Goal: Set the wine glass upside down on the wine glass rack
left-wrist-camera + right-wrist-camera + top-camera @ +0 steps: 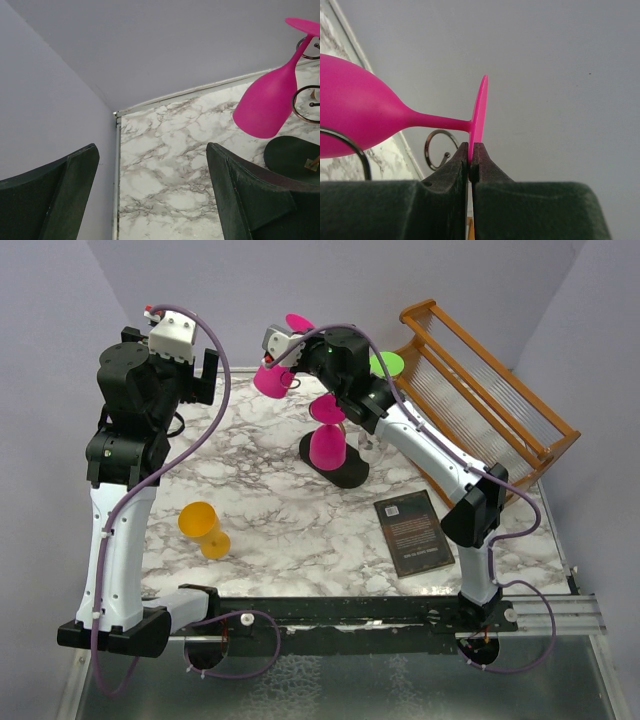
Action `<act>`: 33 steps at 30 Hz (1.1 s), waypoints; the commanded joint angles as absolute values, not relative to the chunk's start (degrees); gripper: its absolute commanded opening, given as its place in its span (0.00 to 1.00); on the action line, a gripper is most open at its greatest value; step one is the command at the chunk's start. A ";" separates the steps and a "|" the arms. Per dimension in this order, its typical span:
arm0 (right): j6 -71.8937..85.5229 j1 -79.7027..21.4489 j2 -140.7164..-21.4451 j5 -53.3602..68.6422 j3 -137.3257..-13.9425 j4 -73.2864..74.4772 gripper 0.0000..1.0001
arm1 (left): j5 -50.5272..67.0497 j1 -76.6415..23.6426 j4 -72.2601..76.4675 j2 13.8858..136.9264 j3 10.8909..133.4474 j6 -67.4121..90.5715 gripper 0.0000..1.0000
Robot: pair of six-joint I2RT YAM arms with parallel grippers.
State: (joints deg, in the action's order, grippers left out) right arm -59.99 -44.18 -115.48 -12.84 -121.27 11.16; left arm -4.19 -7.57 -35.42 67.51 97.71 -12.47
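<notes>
My right gripper [291,336] is shut on the rim of the foot of a pink wine glass [270,378], held tilted, bowl down, at the upper left side of the wine glass rack [345,472]. In the right wrist view the fingertips [464,152] pinch the foot and the pink wine glass [355,110] lies beside a wire spiral [440,146]. A second pink glass [328,442] hangs upside down on the rack. My left gripper [208,375] is open and empty, raised at the far left. In the left wrist view my left gripper [152,150] has the held glass [265,105] off to the right.
An orange glass [205,528] stands upright on the marble table [280,510] at front left. A green glass [387,365] shows behind the right arm. A wooden slatted dish rack [490,390] fills the back right. A black book [413,532] lies at front right.
</notes>
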 commanded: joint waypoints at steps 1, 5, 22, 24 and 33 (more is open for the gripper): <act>-63.11 -44.60 -111.23 -13.00 -117.37 9.51 0.01 | -4.22 -7.29 -34.87 66.79 99.05 -12.94 0.92; -64.29 -44.65 -109.66 -14.01 -114.50 8.79 0.01 | -3.79 -7.29 -34.91 66.96 99.19 -12.85 0.92; -68.49 -44.35 -108.13 -17.85 -112.71 9.55 0.01 | -2.97 -7.30 -35.09 66.63 99.21 -13.05 0.92; -68.42 -44.01 -108.39 -18.22 -113.46 10.53 0.01 | -2.82 -7.29 -35.11 66.62 99.29 -13.10 0.93; -68.47 -42.27 -110.23 -19.41 -116.39 13.95 0.01 | -2.73 -7.29 -35.11 66.27 99.45 -13.21 0.92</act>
